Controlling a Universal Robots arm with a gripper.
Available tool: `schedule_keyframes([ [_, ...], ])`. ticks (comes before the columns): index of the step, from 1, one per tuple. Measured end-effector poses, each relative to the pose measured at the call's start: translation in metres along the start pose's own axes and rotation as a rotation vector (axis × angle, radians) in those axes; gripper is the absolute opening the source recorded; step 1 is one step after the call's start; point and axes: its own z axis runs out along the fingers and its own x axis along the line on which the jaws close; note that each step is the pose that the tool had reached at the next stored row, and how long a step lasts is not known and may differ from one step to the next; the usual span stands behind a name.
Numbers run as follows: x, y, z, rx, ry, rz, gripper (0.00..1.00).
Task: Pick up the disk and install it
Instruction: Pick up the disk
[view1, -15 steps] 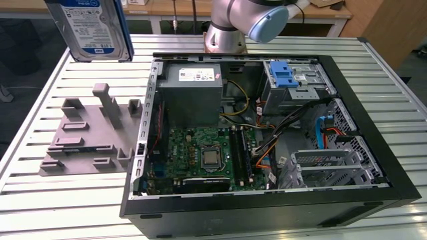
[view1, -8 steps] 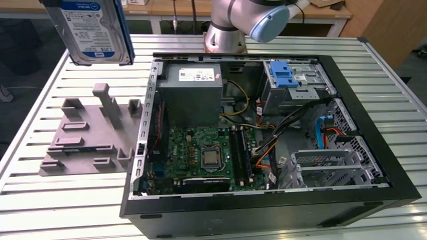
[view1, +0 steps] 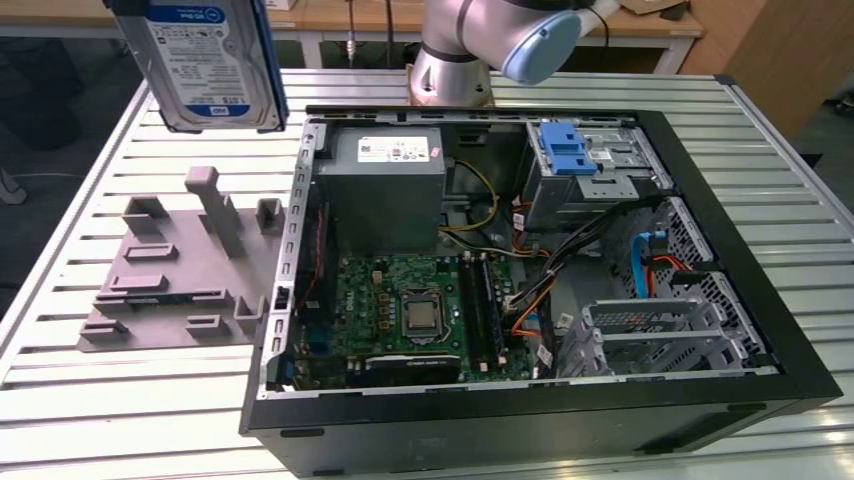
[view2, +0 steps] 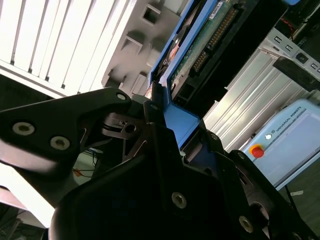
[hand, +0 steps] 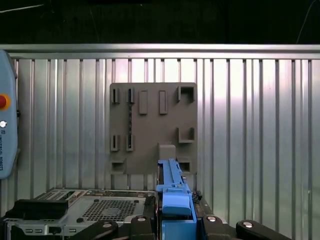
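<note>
Gripper's (hand: 174, 220) clamped on the disk (view1: 214, 60), hanging high above the fixture block (view1: 174, 270), so I'd carry it slow and square and clear the case (view1: 534, 430) wall, imo.

A robotics lab: a robot arm (view1: 451, 60) stands by an opened computer case (view1: 534, 430) on a slatted bench (view1: 120, 410).

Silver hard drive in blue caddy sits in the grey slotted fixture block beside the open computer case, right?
No: the exterior view shows the silver hard drive in its blue caddy held up above the grey slotted fixture block, beside the open computer case.
</note>
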Motion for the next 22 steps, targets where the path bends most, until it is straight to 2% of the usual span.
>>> schedule_keyframes([
  [13,0.0009,-0.0295,0.0000,-0.0010,0.0000,0.000,0.36],
  [22,0.0026,-0.0304,-0.0001,-0.0011,0.0000,0.000,0.36],
])
